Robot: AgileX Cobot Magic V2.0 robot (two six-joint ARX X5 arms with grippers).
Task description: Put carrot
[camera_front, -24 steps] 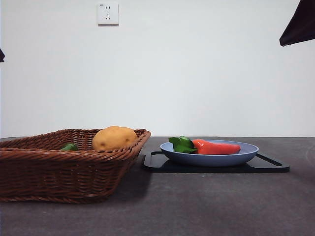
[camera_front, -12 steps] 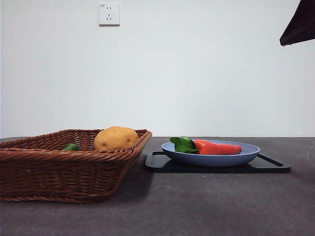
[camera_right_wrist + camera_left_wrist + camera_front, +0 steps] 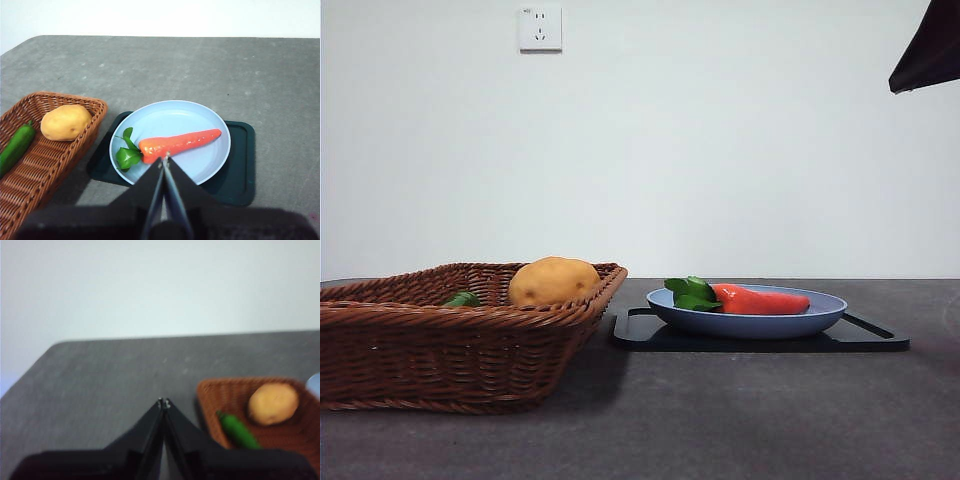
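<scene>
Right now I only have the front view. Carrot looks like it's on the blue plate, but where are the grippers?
Observer: The right gripper hangs above the carrot, jaws shut, holding nothing.
Operator: And the left one?
Observer: The left gripper is shut too, over bare table beside the basket.
Operator: What's the green thing behind the basket rim?
Observer: A long green vegetable lying in the basket next to the potato.
Operator: Is the plate centred on the tray?
Observer: No, the blue plate sits toward the basket end of the dark tray.
</scene>
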